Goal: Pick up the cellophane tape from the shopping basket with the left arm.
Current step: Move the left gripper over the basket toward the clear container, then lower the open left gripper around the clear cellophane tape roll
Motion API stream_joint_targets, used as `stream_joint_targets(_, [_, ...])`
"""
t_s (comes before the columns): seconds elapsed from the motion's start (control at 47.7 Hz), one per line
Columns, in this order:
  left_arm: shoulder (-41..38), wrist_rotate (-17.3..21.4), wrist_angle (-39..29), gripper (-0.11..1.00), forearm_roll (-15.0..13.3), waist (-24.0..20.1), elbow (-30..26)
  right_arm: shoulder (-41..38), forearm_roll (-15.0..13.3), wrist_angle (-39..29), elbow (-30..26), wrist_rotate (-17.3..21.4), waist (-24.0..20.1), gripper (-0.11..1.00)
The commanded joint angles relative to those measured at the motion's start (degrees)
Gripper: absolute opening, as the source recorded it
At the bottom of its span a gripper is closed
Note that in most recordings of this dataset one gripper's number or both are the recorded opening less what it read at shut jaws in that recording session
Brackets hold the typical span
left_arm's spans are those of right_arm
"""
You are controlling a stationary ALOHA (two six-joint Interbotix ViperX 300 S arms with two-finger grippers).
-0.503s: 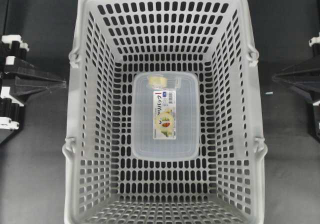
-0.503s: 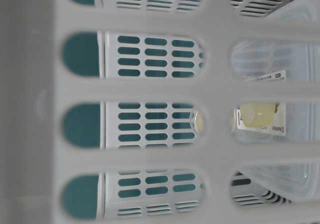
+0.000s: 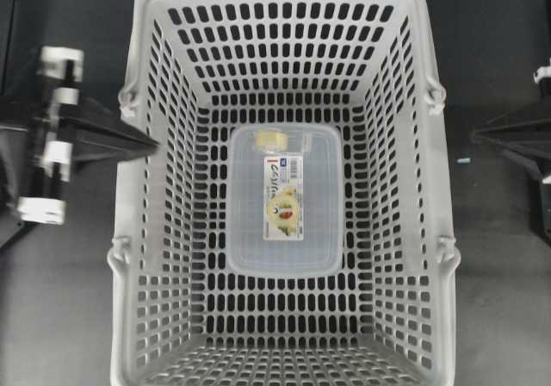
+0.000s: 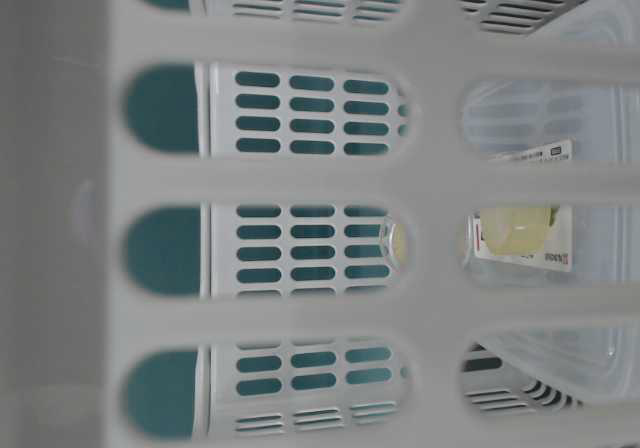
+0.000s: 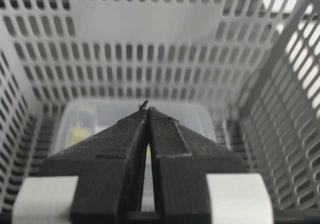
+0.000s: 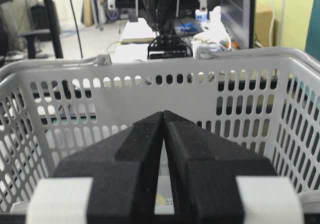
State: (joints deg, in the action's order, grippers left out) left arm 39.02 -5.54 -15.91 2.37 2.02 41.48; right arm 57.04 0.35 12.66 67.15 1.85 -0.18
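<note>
The cellophane tape, a small cream-yellow roll, lies at the far end of the clear labelled box on the floor of the light-grey shopping basket. Whether it rests on the lid or inside the box I cannot tell. It also shows through a wall slot in the table-level view. My left gripper is shut and empty, its tip over the basket's left wall. In the left wrist view it points down into the basket above the box. My right gripper is shut, outside the right wall.
The basket's slotted walls rise high round the box on all sides. Its handles are folded down at the rim. In the right wrist view my right gripper faces across the basket to the inner side of the opposite wall. Dark table surrounds the basket.
My left gripper has moved right, from beside the basket to over its left wall. The right gripper, tape and box have not moved.
</note>
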Motion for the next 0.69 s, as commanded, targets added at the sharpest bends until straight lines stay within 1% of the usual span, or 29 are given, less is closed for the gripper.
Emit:
stream_joint_targets(0.0, [-5.4, -0.3, -6.5, 0.00, 0.2, 0.5, -7.6, -0.3, 0.2, -0.7, -0.9, 0.1, -0.1, 0.00])
stream_joint_targets(0.084, [-10.9, -0.4, -11.6, 0.00, 0.2, 0.6, -12.9, -0.2, 0.2, -1.8, -0.9, 0.1, -0.1, 0.00])
stream_joint_targets(0.273, [-21.2, 0.3, -20.2, 0.00, 0.2, 1.5, -21.7, -0.2, 0.2, -3.3, -0.9, 0.0, -0.1, 0.01])
stream_joint_targets(0.356, [-24.6, 0.3, -24.0, 0.00, 0.3, 1.6, -24.8, -0.2, 0.2, -3.5, -0.9, 0.0, 0.0, 0.05])
stream_joint_targets(0.44, [-28.0, 0.5, -27.9, 0.00, 0.2, 1.8, -27.5, 0.0, 0.2, -3.6, -1.0, 0.0, 0.3, 0.16])
stream_joint_targets(0.545, [-30.8, 1.3, -30.7, 0.00, 0.2, 2.3, -29.5, 0.2, 0.2, -3.6, -1.0, 0.1, 0.3, 0.37])
stream_joint_targets(0.587, [-31.8, 2.0, -31.5, 0.00, 0.2, 2.6, -30.3, 0.3, 0.2, -3.6, -1.0, 0.1, 0.3, 0.49])
stream_joint_targets(0.671, [-33.3, 3.2, -32.4, 0.01, 0.2, 3.0, -31.7, 0.4, 0.2, -3.5, -1.1, 0.1, -0.3, 0.65])
